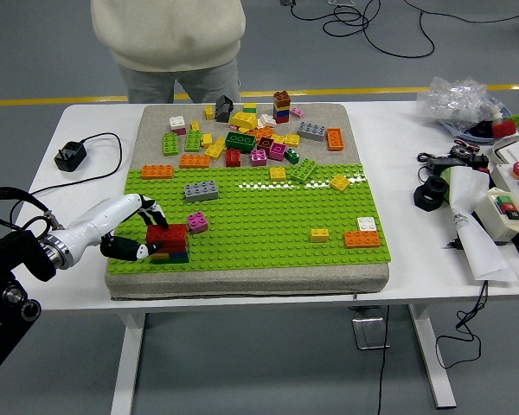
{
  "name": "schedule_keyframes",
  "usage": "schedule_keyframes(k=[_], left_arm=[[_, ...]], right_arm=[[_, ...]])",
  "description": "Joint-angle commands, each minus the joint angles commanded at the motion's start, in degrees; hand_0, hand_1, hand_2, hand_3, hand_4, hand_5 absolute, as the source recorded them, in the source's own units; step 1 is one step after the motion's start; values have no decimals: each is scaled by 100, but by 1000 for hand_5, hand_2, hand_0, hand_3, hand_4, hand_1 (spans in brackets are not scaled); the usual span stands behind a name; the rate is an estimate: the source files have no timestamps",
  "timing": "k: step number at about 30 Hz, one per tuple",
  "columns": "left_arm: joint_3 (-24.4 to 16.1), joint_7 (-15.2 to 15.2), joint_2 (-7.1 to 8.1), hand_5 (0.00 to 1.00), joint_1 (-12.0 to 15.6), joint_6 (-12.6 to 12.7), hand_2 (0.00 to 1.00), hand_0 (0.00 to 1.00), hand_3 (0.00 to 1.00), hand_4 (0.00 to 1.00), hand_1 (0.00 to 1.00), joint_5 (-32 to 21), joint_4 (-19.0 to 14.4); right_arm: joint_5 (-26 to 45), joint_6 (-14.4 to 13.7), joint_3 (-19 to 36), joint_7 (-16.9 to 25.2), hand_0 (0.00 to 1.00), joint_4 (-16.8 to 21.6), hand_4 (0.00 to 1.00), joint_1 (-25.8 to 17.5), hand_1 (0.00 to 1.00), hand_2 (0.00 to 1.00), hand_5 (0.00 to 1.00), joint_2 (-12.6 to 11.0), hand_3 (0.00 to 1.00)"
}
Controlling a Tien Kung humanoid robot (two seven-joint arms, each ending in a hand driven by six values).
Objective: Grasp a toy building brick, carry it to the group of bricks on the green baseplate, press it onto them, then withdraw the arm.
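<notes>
- Across the middle of the white surface (86,186) lies a grey pad (242,278), its near half covered by the green baseplate (268,229).
- At the surface's far edge a person in a cream top (169,35) stands just behind the pad, no hands showing.
- From the near-left corner the left arm comes in, black at the elbow and white along the forearm (86,226), ending in the left hand (131,229) at the baseplate's near-left corner.
- Its fingers (151,210) are curled narrowly around the red brick (167,234), thumb low on the left side and the others arched over the top.
- That red brick sits on top of the small stack (170,253) of orange, green and blue bricks on the baseplate's near-left corner.
- Along the pad's far edge lies a loose heap of bricks (251,138) in many colours.
- Scattered on the baseplate: a grey brick (201,191), a pink brick (197,222) just beside the stack, an orange brick (362,239) near the right edge.
- Near the surface's left edge rests a black plug with its cable (70,156).
- Along the right edge sit a control box (512,201) and a bag (463,97).
</notes>
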Motion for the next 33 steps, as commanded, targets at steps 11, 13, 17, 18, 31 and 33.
schedule_keyframes(k=[11, 13, 17, 18, 31, 33], left_arm=[[-24, -9, 3, 2, -30, 3, 552, 739, 543, 652, 610, -2, 51], [-27, -11, 2, 2, -36, 4, 556, 743, 549, 665, 618, -5, 59], [-29, -14, -4, 2, -41, -5, 556, 743, 549, 665, 618, -7, 75], [-27, -14, -5, 2, -41, -5, 556, 743, 549, 665, 618, -6, 80], [-16, -25, -19, 2, -38, -41, 561, 800, 556, 717, 647, -15, 106], [-18, -28, -23, 2, -42, -54, 561, 800, 556, 717, 647, -15, 110]], right_arm=[[13, 5, -3, 1, 768, 0, 963, 7, 713, 766, 699, -3, 763], [16, 5, -3, 1, 768, 0, 963, 9, 713, 766, 700, -3, 762], [24, 6, -4, 1, 768, 0, 963, 11, 713, 766, 700, -4, 762], [25, 6, -4, 1, 768, 0, 963, 11, 713, 766, 700, -5, 762], [44, 3, -7, 4, 767, 0, 963, 9, 713, 765, 699, -2, 762], [46, 4, -6, 4, 767, 0, 963, 8, 713, 765, 699, -2, 762]])
